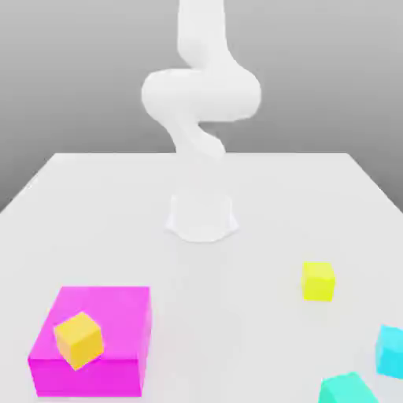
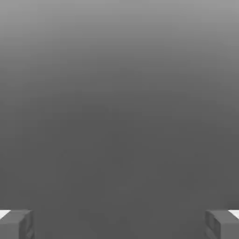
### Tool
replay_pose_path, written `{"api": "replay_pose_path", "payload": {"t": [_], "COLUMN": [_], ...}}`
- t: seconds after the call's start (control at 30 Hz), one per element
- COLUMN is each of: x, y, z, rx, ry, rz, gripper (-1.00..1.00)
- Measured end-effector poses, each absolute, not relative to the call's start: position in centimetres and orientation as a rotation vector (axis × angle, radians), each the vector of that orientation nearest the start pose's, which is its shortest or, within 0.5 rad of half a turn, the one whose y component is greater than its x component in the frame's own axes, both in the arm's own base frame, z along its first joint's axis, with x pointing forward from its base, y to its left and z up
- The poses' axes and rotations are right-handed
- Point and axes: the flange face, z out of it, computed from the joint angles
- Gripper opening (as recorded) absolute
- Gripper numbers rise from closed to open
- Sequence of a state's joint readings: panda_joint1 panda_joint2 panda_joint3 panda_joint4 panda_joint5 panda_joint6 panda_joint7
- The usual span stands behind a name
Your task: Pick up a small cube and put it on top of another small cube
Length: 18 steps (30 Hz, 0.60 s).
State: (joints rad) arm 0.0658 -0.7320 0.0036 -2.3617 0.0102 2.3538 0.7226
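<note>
White desk (image 1: 118, 205) | small cube (image 1: 318, 280) far from jaws | likely light, hard; pinch flat sides | jaws wide open, empty

Counted on the white table (image 1: 94, 205): 1 small bright lemon-yellow cube (image 1: 318, 281), 1 darker orange-yellow cube (image 1: 78, 339), 1 large magenta block (image 1: 118, 315) beneath that orange-yellow cube. Also 1 cyan cube (image 1: 390, 350) at the exterior view's right edge and 1 teal-green cube (image 1: 350, 390) at the lower edge, making 5 blocks in all. Plus 1 white robot arm (image 1: 201, 94) and 2 grey fingertips (image 2: 16, 224).
</note>
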Motion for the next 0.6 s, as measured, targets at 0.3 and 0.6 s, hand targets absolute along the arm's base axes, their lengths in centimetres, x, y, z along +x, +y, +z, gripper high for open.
{"api": "replay_pose_path", "payload": {"t": [0.3,0.6], "x": [39.7,27.9], "y": [15.7,23.0], "z": [43.7,23.4], "rx": [-2.926,-2.987], "ry": [0.076,-0.864], "rz": [-0.539,-0.1], "gripper": [0.0,0.0]}}
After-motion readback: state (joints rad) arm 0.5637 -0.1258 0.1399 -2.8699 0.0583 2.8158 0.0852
